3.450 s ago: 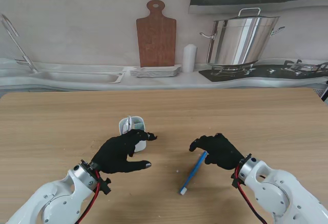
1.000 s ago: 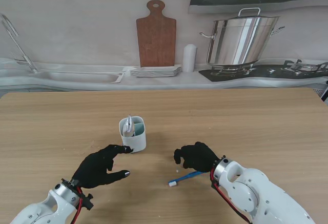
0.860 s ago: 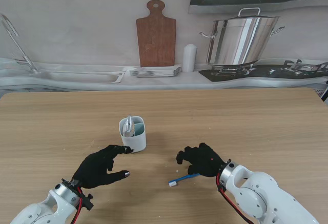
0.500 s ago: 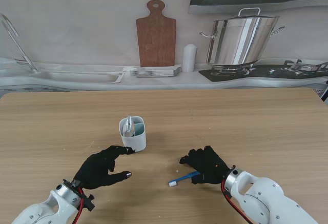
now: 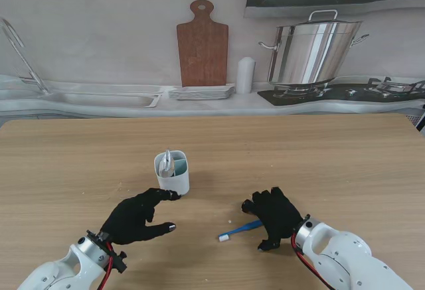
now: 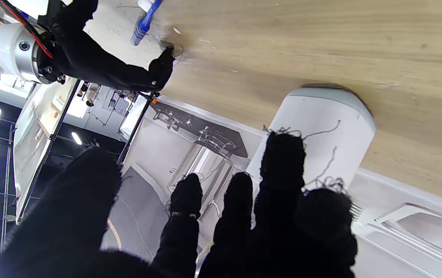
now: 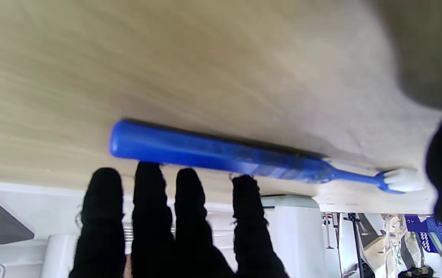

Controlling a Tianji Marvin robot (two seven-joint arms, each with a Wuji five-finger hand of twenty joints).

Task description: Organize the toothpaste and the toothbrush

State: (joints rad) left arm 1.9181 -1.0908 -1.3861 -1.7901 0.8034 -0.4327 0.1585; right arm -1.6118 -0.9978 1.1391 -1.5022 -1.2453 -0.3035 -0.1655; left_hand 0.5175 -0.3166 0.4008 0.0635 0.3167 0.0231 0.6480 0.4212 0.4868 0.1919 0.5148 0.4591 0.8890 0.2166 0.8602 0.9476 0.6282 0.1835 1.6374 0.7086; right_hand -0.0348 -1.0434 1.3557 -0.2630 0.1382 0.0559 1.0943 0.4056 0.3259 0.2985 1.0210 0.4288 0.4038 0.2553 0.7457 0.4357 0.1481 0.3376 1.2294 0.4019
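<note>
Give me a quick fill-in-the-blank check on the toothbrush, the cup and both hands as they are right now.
1. The blue toothbrush lies flat on the ____.
2. The white cup holding the toothpaste stands to the ____ of the toothbrush.
3. The right hand is ____, holding nothing.
4. The left hand has a fingertip at the foot of the ____.

Missing words: table; left; open; cup

Blue toothbrush [image 5: 242, 229] with white bristle head, white holder cup [image 5: 172, 173], my hands gloved black, pale wood-grain surface [image 5: 319, 164], brown cutting board [image 5: 202, 44].
</note>
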